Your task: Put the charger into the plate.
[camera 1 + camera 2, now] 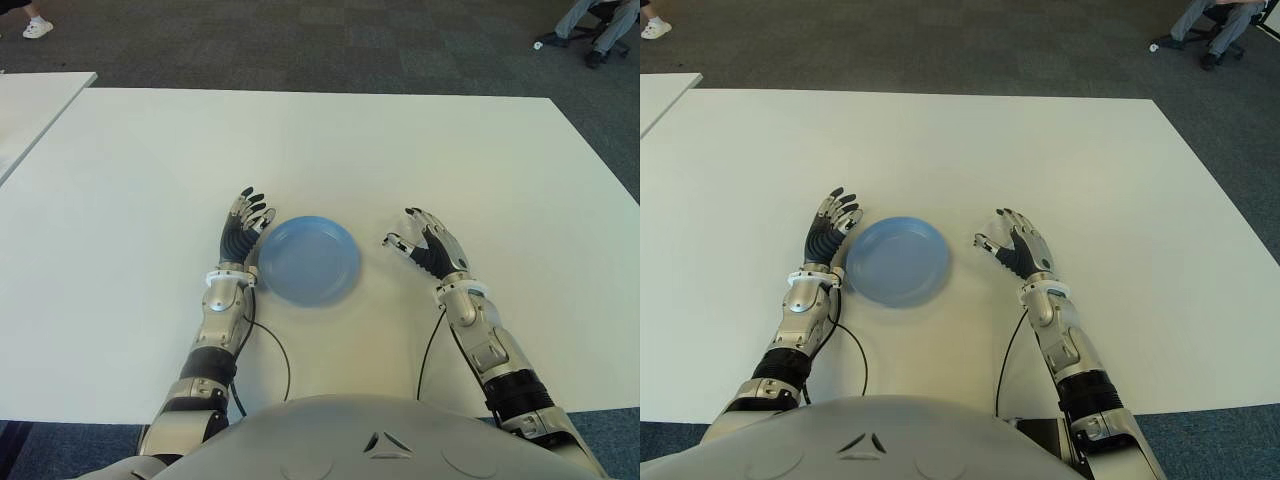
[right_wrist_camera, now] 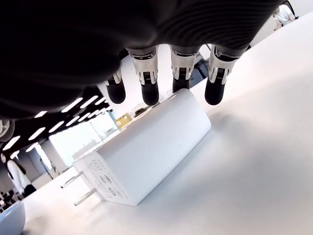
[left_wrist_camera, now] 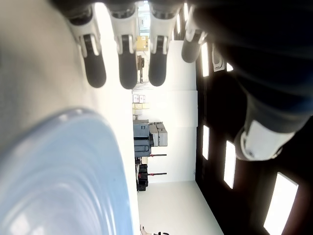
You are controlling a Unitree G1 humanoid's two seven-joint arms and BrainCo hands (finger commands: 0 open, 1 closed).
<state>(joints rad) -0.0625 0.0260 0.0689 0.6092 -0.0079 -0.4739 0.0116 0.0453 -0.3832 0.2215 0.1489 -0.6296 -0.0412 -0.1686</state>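
One charger, one plate, two hands

One white charger lies flat on the white table beneath the right hand, whose fingers hover spread above it, gripping nothing. Its long axis ends in two prongs facing the single blue plate. The left hand, open and empty, flanks the plate's left. Grey carpet surrounds the table.

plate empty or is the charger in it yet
Empty. The blue plate holds nothing; the charger lies on the table under the right hand.
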